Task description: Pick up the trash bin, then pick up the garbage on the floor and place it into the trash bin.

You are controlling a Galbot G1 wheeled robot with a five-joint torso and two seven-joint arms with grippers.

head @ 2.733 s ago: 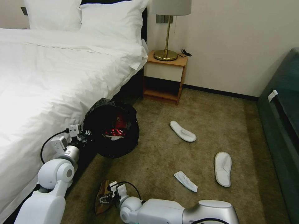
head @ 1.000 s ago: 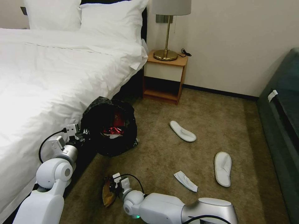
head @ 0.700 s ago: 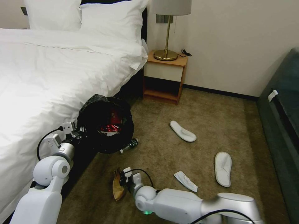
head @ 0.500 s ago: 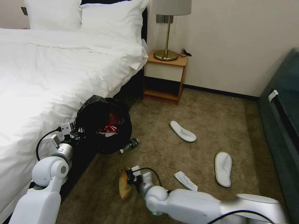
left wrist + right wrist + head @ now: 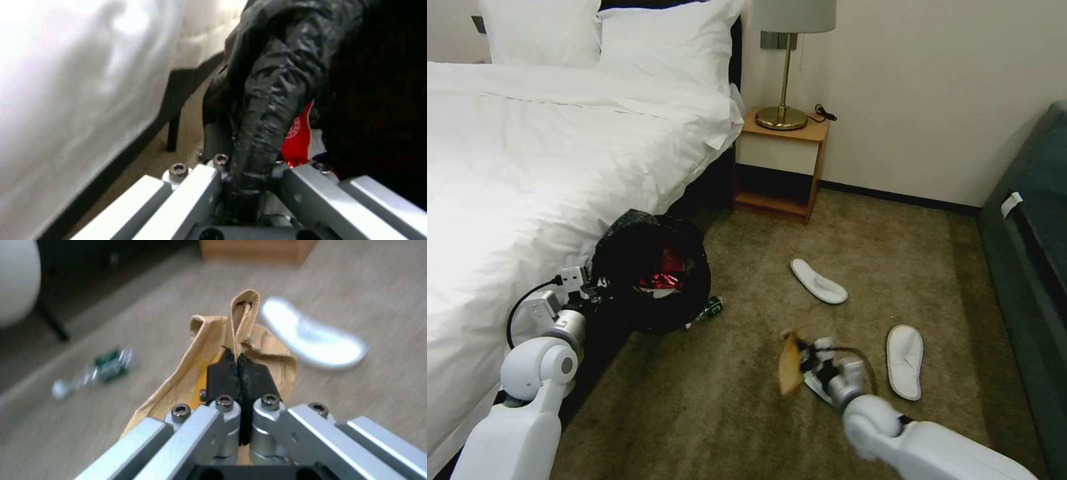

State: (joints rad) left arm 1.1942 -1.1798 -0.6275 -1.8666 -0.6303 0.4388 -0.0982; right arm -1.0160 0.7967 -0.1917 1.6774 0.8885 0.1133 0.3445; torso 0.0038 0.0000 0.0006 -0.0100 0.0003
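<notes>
Cleanup partly done: left gripper (image 5: 249, 186) pinches the trash bin (image 5: 650, 273) rim at centre left (red wrappers already inside), right gripper (image 5: 240, 373) clamps the brown paper bag (image 5: 790, 372) at lower centre, while bottle (image 5: 710, 309) and slippers (image 5: 818, 281) await on carpet.

The trash bin (image 5: 650, 273) hangs beside the bed (image 5: 540, 153), with wrappers (image 5: 662, 279) inside it. A bottle (image 5: 707, 311) lies on the carpet (image 5: 860, 260) just right of the bin. Farther right lie two slippers (image 5: 818, 281), one nearer the nightstand (image 5: 780, 167). The paper bag (image 5: 790, 371) hangs right of the bin, nearer the robot.
</notes>
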